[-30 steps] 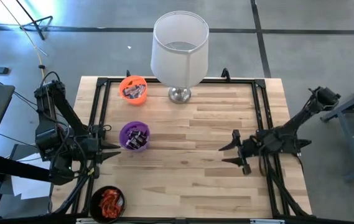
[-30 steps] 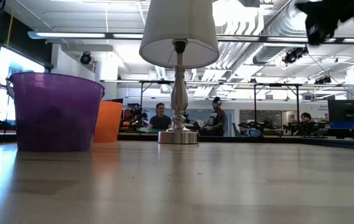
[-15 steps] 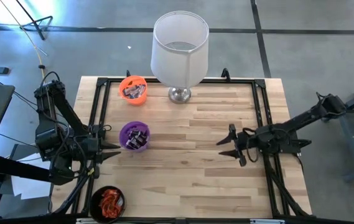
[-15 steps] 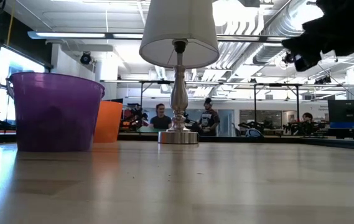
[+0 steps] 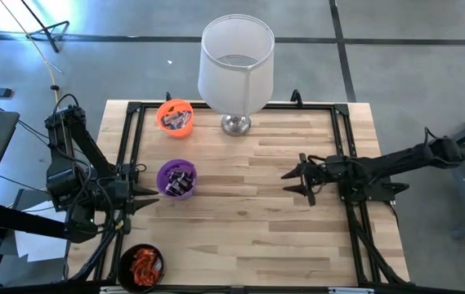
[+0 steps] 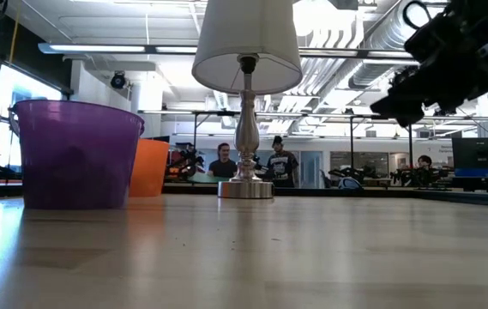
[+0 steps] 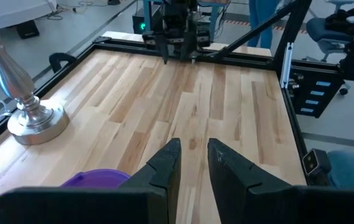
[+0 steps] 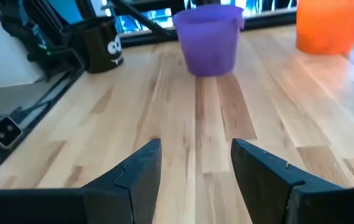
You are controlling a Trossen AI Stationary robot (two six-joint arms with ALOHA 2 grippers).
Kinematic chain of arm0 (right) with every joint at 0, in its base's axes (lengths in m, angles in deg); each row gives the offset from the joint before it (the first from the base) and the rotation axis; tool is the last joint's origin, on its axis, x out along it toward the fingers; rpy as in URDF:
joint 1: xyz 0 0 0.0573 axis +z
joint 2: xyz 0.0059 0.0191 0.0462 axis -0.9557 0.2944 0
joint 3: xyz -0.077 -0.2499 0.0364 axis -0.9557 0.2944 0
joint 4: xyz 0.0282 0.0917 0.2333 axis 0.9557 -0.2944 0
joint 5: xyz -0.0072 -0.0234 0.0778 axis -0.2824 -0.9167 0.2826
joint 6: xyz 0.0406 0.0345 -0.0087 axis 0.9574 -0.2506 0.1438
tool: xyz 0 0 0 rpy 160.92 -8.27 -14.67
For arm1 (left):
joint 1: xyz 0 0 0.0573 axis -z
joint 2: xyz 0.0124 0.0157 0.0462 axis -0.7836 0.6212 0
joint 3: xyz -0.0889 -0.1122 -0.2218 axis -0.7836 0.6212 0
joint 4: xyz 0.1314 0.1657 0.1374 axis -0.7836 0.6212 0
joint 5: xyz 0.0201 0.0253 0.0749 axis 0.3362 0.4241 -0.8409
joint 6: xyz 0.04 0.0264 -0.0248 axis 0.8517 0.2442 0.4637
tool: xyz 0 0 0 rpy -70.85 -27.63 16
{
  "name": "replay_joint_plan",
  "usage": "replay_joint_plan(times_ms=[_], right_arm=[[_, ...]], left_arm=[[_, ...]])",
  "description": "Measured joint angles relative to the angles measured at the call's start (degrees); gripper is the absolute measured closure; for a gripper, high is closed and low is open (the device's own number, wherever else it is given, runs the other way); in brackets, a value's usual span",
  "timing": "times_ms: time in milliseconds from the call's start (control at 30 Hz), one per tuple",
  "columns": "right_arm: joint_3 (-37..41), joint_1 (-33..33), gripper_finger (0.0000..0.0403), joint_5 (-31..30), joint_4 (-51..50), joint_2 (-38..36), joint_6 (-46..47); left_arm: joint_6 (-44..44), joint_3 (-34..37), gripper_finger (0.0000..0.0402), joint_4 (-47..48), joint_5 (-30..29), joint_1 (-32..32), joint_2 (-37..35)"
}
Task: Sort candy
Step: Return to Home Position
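Right arm flattens out over a bare table, sorting apparently done

The right gripper point(image 5: 291, 181) hangs above the table point(image 5: 248, 245), fingers spread and empty; over the last second it has slid toward the centre as its arm stretches low. The left gripper point(image 5: 144, 198) waits at the left edge, slightly parted, empty. The candy point(image 5: 144, 265) lies only in the orange cup point(image 5: 161, 110), purple cup point(image 5: 162, 173) and black cup point(image 5: 126, 255).

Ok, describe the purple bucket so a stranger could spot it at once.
Start at the white-shaded lamp on the wooden table. An orange bucket stands beside its base on the left arm's side, and the purple bucket is next along, near the left gripper, across from the right gripper. It alone is purple and holds dark-wrapped candy; the black bucket holds orange-red pieces.
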Motion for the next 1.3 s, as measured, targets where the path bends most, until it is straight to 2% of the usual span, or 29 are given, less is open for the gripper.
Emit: replay_joint_plan(times_ms=[400,567,1167,1300], right_arm=[[0.0,-12.5,0.0213,5.2,-1.6,0.0,-3.0],[0.0,-16.2,0.0213,11.0,-1.9,0.0,-2.4],[0.0,-18.0,0.0213,12.1,-6.6,0.0,-0.9],[3.6,-18.0,0.0213,12.1,0.2,0.0,0.3]], left_arm=[[-1.2,0.0,0.0335,0.0,0.0,0.0,0.0],[-1.5,0.0,0.0335,0.0,0.9,0.0,0.0],[-1.7,0.0,0.0335,0.0,2.2,0.0,0.0],[-2.8,0.0,0.0335,0.0,3.3,0.0,0.1]])
